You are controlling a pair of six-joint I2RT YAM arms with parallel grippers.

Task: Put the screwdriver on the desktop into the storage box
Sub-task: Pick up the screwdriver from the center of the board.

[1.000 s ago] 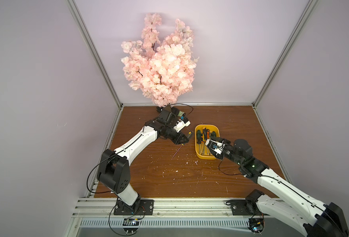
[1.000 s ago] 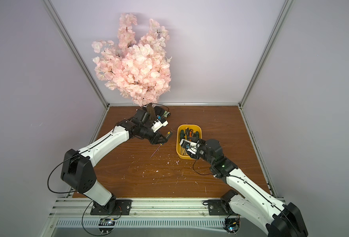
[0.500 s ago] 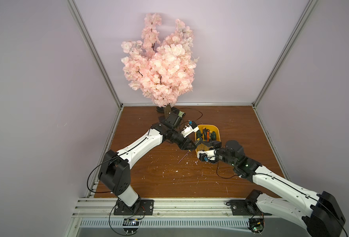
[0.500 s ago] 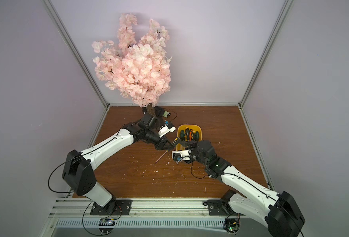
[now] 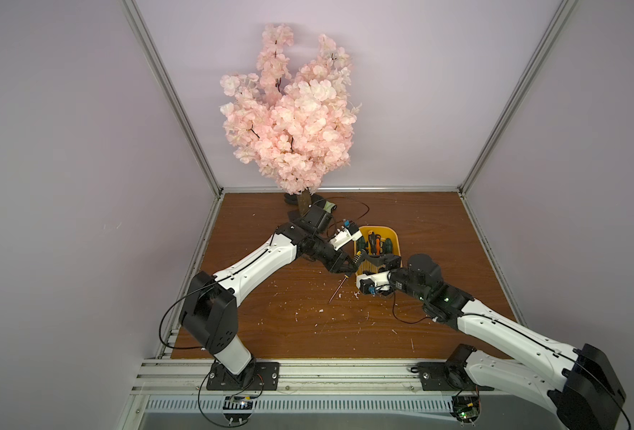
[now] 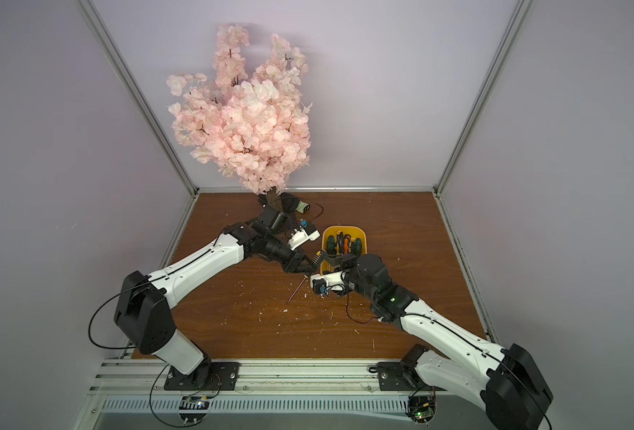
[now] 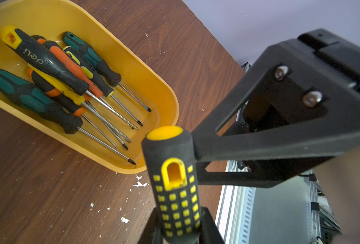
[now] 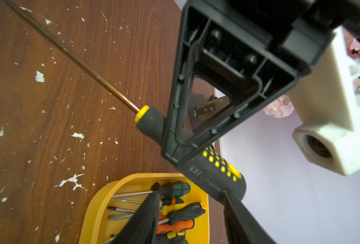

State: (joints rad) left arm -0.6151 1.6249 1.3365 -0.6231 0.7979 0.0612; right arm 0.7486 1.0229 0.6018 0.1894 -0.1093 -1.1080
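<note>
The screwdriver (image 7: 174, 190) has a fat black handle with rows of little yellow squares. There is a yellow hole in the handle's side and a yellow cap on its end. A yellow ring sits where the long thin metal rod comes out. The handle is up off the desk (image 7: 48, 200) and tilted, and the rod points down toward the near side. Whether the rod's tip touches the wood cannot be told. The handle's end is right by the near left corner of the box (image 7: 170, 99), but the screwdriver is not in the box. The grey letters on the handle are too blurry to read.

The left arm (image 5: 255, 264) reaches from the near rail far across the desk. The left gripper (image 7: 179, 224) is squeezed tight on the handle. The right arm (image 5: 494, 327) comes in low from the near right side. The right gripper (image 8: 190, 193) has its two fingers apart and holds nothing. One finger (image 8: 238, 211) is right beside the handle's end.

A bit farther off, the yellow box with round corners sits on the brown desk among white flecks (image 7: 140, 182). The other screwdrivers (image 7: 54, 69) lie piled in it, black with green, orange or yellow. One says "deli". Farthest back stands a pink tree (image 5: 293, 123).
</note>
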